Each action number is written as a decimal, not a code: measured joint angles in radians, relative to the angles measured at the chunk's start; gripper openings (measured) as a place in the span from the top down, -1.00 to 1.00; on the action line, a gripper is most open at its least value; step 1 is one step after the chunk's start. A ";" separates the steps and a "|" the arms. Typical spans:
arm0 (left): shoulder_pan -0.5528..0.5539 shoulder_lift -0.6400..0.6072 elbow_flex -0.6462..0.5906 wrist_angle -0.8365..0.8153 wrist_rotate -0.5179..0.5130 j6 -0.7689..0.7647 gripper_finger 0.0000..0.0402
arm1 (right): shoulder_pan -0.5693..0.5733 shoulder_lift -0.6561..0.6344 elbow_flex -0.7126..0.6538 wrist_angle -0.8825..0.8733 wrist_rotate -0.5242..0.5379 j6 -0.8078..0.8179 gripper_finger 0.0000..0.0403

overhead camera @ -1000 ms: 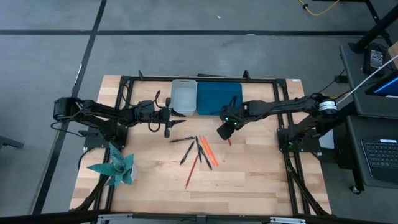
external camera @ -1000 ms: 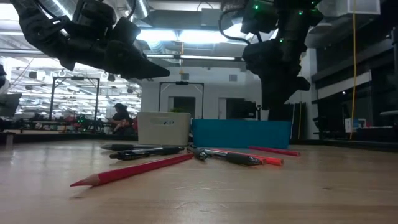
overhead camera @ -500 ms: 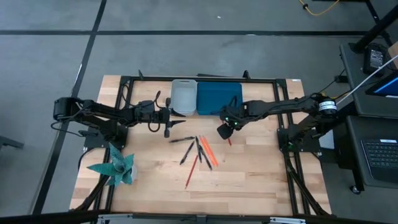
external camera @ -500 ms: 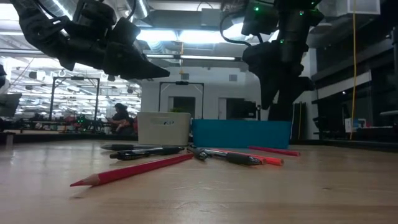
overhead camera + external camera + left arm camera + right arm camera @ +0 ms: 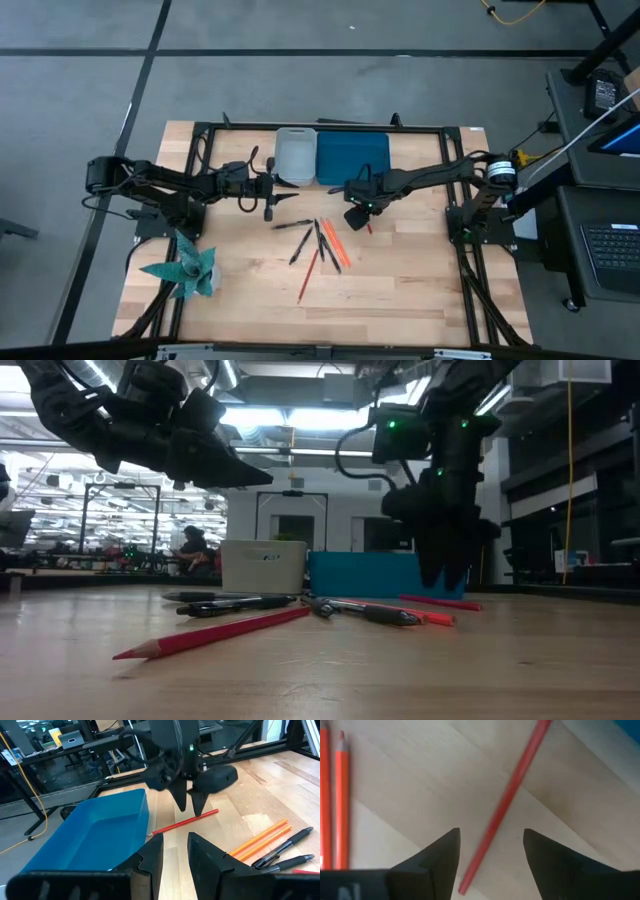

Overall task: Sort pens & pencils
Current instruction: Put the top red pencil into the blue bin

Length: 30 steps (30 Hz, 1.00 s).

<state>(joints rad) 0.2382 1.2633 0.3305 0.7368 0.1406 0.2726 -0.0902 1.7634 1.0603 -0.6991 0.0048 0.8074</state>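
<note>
One red pencil (image 5: 512, 802) beside the blue bin (image 5: 95, 832) lies between the right gripper (image 5: 490, 857)'s spread fingers, seen from its wrist.

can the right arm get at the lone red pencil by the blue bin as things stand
Probably yes. The right end effector hangs open just above the red pencil, one finger on each side, with nothing between them; the blue bin sits off to one side.

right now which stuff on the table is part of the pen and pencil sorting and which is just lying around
Part of the job:
- pens, dark, mid-table
- pencils, orange-red, among them
- lone red pencil, between the open fingers of the right pincer
- blue bin and grey bin, probably the sorting targets

Just lying about:
- teal paper ornament, at the table's left front
- left pincer, waiting, open
</note>
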 joint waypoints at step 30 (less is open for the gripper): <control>0.000 0.000 0.000 -0.003 0.000 0.000 0.59 | -0.018 0.073 0.001 0.050 0.030 0.007 -0.06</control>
<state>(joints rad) 0.2380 1.2633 0.3305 0.7338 0.1405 0.2724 -0.1081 1.8365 1.0615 -0.6487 0.0349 0.8142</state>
